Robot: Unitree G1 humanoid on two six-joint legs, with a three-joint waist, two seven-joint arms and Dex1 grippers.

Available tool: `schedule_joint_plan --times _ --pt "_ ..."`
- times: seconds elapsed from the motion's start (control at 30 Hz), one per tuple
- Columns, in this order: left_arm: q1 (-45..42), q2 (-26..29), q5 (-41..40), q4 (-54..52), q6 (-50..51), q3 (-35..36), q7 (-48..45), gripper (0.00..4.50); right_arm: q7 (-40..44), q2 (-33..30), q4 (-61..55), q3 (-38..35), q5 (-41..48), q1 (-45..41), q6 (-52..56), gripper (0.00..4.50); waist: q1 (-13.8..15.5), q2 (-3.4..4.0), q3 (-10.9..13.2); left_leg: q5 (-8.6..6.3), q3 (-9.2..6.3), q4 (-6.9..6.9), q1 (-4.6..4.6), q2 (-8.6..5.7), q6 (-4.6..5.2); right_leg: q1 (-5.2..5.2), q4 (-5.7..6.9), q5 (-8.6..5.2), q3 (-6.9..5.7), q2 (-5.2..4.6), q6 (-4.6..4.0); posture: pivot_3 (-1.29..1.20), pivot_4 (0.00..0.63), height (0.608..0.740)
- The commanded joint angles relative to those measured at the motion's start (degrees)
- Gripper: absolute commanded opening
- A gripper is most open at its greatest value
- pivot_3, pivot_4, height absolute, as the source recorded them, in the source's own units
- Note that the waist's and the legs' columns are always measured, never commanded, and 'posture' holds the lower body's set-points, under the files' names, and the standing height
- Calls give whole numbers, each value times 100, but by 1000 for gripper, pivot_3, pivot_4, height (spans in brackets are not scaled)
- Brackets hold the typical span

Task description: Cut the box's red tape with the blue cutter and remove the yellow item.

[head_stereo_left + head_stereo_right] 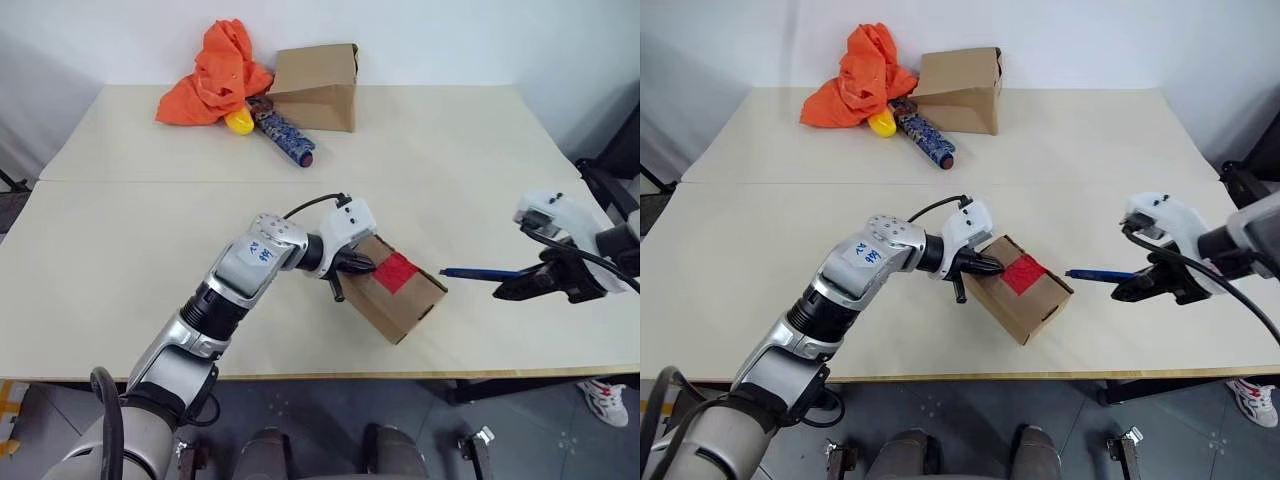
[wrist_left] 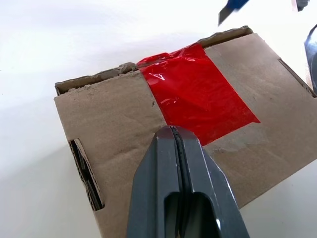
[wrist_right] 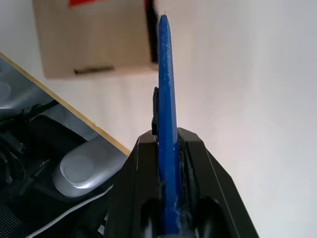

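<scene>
We see the left gripper (image 1: 352, 264) clenched empty, its tips pressed on the box (image 1: 405, 300) beside the red tape (image 1: 395, 271). At three o'clock, the right gripper (image 1: 515, 287) grasps the blue cutter (image 1: 478, 272), tip just short of the box, whose contents stay hidden.

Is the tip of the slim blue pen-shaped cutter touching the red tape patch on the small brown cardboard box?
No: the blue cutter, held in the right gripper, points at the box but stops short of the red tape.

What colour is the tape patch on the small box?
Bright, glossy red tape on the brown box; clearest in the left wrist view.
</scene>
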Motion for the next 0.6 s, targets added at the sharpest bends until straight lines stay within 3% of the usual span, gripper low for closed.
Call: schedule_joint_plan --times 0.03,0.27,0.4,0.5,0.6 --pt "235 80 272 473 176 -515 -11 18 -168 -66 -63 -1059 1 526 -96 151 2 0 0 0 0 0 1 0 0 1 0 0 0 0 0 0 150 740" --pt "213 129 269 459 165 -574 -69 18 -909 1017 243 -2824 -706 2530 -1476 151 7 -26 -11 0 2 -2 4 -1 0 10 -5 1 -3 0 4 0 150 740" --pt "188 163 267 462 114 -550 -86 18 -1438 2038 567 -3066 -1432 3397 -2936 151 4 -32 -14 2 4 -4 13 -1 -1 15 -3 3 -3 2 8 0 150 740" --pt "188 217 156 329 89 -403 -157 18 -1874 2804 1114 -3088 -1842 3577 -3726 151 -7 -29 -14 2 8 -3 15 -1 -1 16 -3 5 0 3 12 0 150 740" --pt "217 355 -45 46 54 -203 -373 0 -1968 3090 1389 -3112 -2017 3582 -3967 1140 -18 -2 -2 4 9 -5 14 0 -3 12 -2 4 1 4 12 0 150 740"
